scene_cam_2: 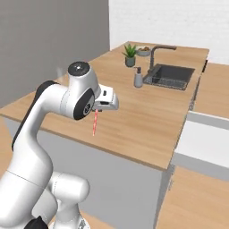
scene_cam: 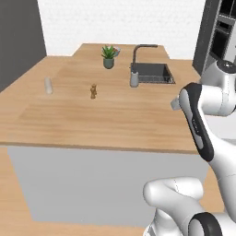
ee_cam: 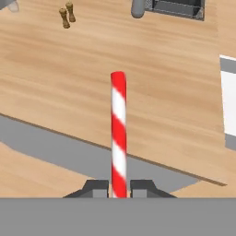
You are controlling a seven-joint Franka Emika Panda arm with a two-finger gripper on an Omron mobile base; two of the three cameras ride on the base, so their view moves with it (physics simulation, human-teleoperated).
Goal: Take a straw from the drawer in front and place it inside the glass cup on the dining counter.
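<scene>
Straw [ee_cam: 118, 133] is held between the closed fingertips of the gripper [ee_cam: 119, 188], clamped near one end; in the hand view the striped shaft runs up the middle of the frame. In the right base view the straw [scene_cam_2: 95, 122] is seen hanging down from the hand, left of centre, over the near edge of the dining counter [scene_cam_2: 147, 120].

Glass cup [scene_cam: 48, 85] is seen standing at the upper left of the left base view, well apart from the arm; the wooden shakers [scene_cam: 93, 91] stand between, and the soap dispenser [scene_cam: 134, 78] sits beside the sink [scene_cam: 154, 73].

Open drawer [scene_cam_2: 203, 141] is seen at the right of the right base view.

Risks, as judged:
- Grip is taken near one end, so the long free length may swing or pivot during the carry.
- The cup is clear and narrow; its rim may be struck and the cup tipped.
- The shakers may be clipped if the straw is carried low.
- If released tilted, the straw may fall outside the cup.
</scene>
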